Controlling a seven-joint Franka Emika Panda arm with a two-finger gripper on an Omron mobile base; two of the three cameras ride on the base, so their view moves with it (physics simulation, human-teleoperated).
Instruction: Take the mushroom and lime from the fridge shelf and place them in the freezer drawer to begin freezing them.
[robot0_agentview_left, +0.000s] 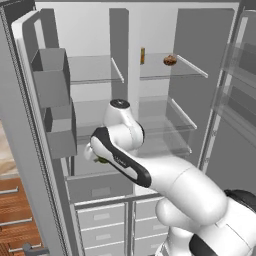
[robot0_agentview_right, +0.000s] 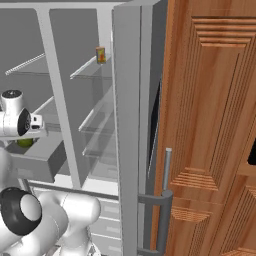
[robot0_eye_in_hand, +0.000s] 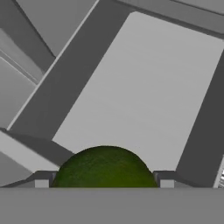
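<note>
The lime (robot0_eye_in_hand: 105, 168), a dark green ball, sits between my two fingertips (robot0_eye_in_hand: 41, 179), so my gripper (robot0_eye_in_hand: 104, 180) is shut on it. Below it lies the open freezer drawer (robot0_eye_in_hand: 144, 87), with its pale floor and dark walls. In the left base view the lime (robot0_agentview_left: 102, 161) peeks out under my hand, above the drawer's flat grey front panel (robot0_agentview_left: 100, 187). The right base view shows the lime (robot0_agentview_right: 25, 143) just over the drawer (robot0_agentview_right: 40, 162). The brown mushroom (robot0_agentview_left: 170, 60) rests on the upper right fridge shelf (robot0_agentview_left: 155, 71).
A narrow yellow-brown upright item (robot0_agentview_left: 142, 55) stands at the back of the mushroom's shelf. Grey door bins (robot0_agentview_left: 50, 75) hang on the open left door. Pale stacked drawers (robot0_agentview_left: 100, 225) sit below the freezer drawer. A wooden cabinet (robot0_agentview_right: 215, 125) flanks the fridge's right door (robot0_agentview_right: 132, 125).
</note>
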